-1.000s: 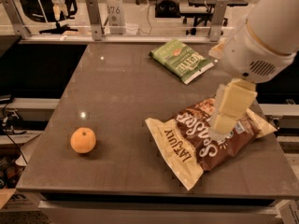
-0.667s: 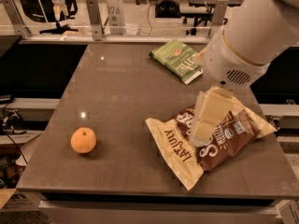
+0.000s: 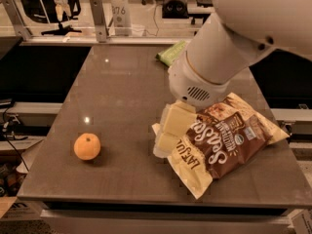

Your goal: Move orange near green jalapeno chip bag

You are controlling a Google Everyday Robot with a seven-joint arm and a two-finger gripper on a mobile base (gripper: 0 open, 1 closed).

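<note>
Camera view of the table [image 3: 122, 91] at the approach stage of the task. The orange [image 3: 87, 146] is seen resting alone on the near left part of the tabletop, untouched and well apart from everything else. The green jalapeno chip bag [image 3: 170, 53] lies flat at the far edge, and only its left end is shown because the arm [image 3: 219, 52] is interposed. The gripper [image 3: 168, 130] is suspended low over the surface, just beside the left edge of the brown-and-cream chip bag [image 3: 229, 140], between that bag and the orange. Whether the gripper is open or closed cannot be told from this view, though nothing is seen to be carried in it. Its low position on the fruit's side of the brown bag is judged to serve a reach toward the orange, which has yet to be picked up. Though the destination lies across the table, the fruit could be carried straight there over clear tabletop, left of the brown bag.
</note>
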